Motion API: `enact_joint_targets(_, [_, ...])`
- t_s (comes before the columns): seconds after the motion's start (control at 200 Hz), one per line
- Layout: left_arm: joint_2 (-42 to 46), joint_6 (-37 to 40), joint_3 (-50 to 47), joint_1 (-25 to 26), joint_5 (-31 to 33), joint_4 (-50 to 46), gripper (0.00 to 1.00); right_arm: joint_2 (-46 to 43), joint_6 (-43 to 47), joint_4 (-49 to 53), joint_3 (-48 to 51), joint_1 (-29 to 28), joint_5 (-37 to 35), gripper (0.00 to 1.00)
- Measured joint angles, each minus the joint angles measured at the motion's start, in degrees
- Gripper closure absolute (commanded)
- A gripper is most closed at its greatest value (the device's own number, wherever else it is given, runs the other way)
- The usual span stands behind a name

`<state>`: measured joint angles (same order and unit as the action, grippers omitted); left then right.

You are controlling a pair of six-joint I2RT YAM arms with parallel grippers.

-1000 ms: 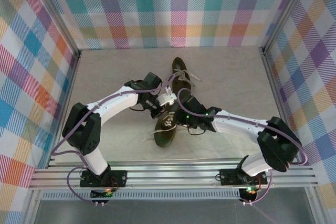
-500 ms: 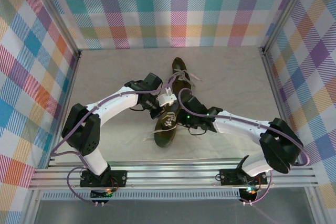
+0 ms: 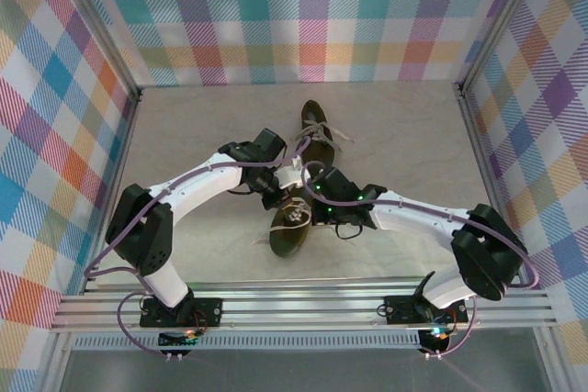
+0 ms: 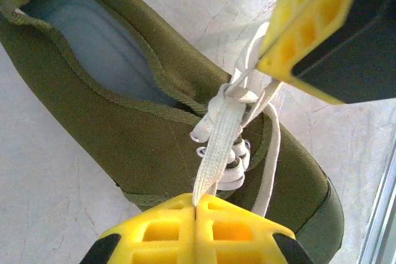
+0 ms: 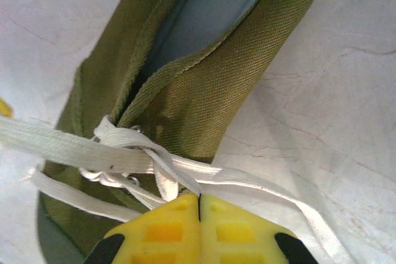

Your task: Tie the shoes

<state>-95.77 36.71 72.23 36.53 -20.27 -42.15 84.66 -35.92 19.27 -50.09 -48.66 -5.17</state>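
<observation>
Right gripper has barely shifted, fingers clamped on a lace; left gripper pinches the other lace; limp, slippery-looking cotton (light shoe may drag); better gripped near the knot.

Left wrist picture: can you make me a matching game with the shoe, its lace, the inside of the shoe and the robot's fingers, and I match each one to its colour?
Things:
1. shoe
2. lace
3. insole
4. left gripper's fingers

Colours:
A. yellow
B. pale blue-grey
C. olive green
D. cream-white

Right pairs: 1-C, 2-D, 3-B, 4-A.
</observation>
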Motion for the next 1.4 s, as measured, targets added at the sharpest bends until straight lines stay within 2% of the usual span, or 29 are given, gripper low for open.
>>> enact_joint_targets(0.185, [0.1, 0.7, 0.0, 1.2, 0.5, -0.3, 1.00, 3.8, 5.6, 0.4, -0.7, 0.0, -2.9, 0.99])
enact_joint_targets(0.32, [0.1, 0.7, 0.0, 1.2, 0.5, -0.4, 1.00, 3.6, 5.9, 0.1, -1.0, 0.0, -4.5, 0.78])
enact_joint_targets(0.435, [0.1, 0.6, 0.0, 1.2, 0.4, -0.9, 1.00, -2.0, 3.9, -0.8, 1.4, 0.0, -5.7, 0.72])
enact_joint_targets(0.54, [0.1, 0.6, 0.0, 1.2, 0.2, -1.3, 1.00, -8.7, 0.0, -1.9, 4.2, 0.0, -6.5, 0.73])
enact_joint_targets(0.625, [0.1, 0.4, 0.0, 1.2, -0.2, -1.3, 1.00, -12.0, -3.2, -3.2, 6.0, 0.0, -6.2, 0.80])
enact_joint_targets(0.76, [0.1, 0.4, 0.0, 1.2, -0.2, -1.3, 1.00, -12.5, -6.6, -5.7, 7.3, 0.0, -3.3, 0.90])
enact_joint_targets(0.99, [0.1, 0.4, 0.0, 1.2, -0.9, -1.3, 1.00, -9.8, -8.3, -10.3, 7.3, 0.0, 2.3, 0.92])
enact_joint_targets(1.4, [0.1, 0.2, 0.0, 1.2, -1.3, -1.3, 1.00, -4.3, -9.6, -11.9, 6.6, 0.0, 3.6, 0.92])
